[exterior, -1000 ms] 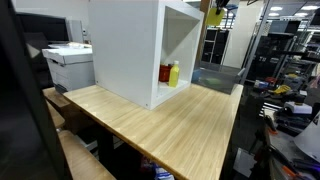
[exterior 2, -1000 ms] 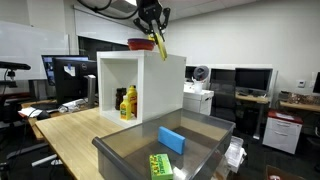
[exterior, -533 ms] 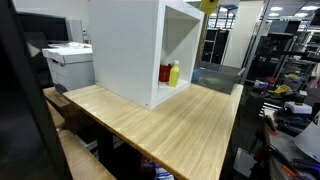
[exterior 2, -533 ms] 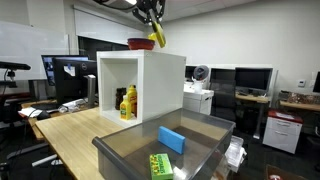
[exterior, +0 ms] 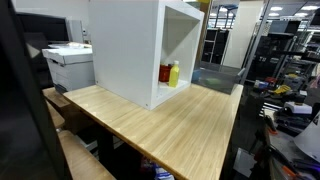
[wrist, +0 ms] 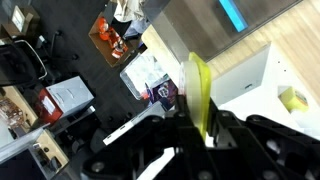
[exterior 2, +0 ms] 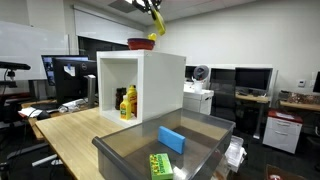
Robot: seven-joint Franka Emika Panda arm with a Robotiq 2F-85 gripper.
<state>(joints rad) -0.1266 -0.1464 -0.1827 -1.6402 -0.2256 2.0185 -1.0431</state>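
**Yellow thing up high, not put down yet**

You had the gripper [exterior 2: 152, 9] way up at 12 o'clock in an exterior view, close to the ceiling. Its jaws were closed on a long yellow thing [exterior 2: 158, 30]. The yellow thing hung down and leaned toward 5 o'clock. It may have been a toy banana, but it was too small to be sure. In the wrist view the yellow thing [wrist: 200, 92] sat pinched in the middle of the gripper, so I think the hold was good.

The yellow thing touched nothing. A red bowl [exterior 2: 140, 43] sat on top of the white box shelf [exterior 2: 160, 85], at about 7 o'clock from the yellow thing, with air between them. Inside the shelf stood a yellow bottle [exterior: 175, 72] and a red bottle [exterior: 165, 74], side by side. The shelf stood on a wooden table [exterior: 170, 120]. At 6 o'clock, near the camera, was a clear bin [exterior 2: 120, 152] with a blue sponge [exterior 2: 172, 139] and a green packet [exterior 2: 160, 165] in it.

I think the grabbing and the lifting were done. The putting down was not done. The yellow thing was up in the air, and the jaws had not let go of it.
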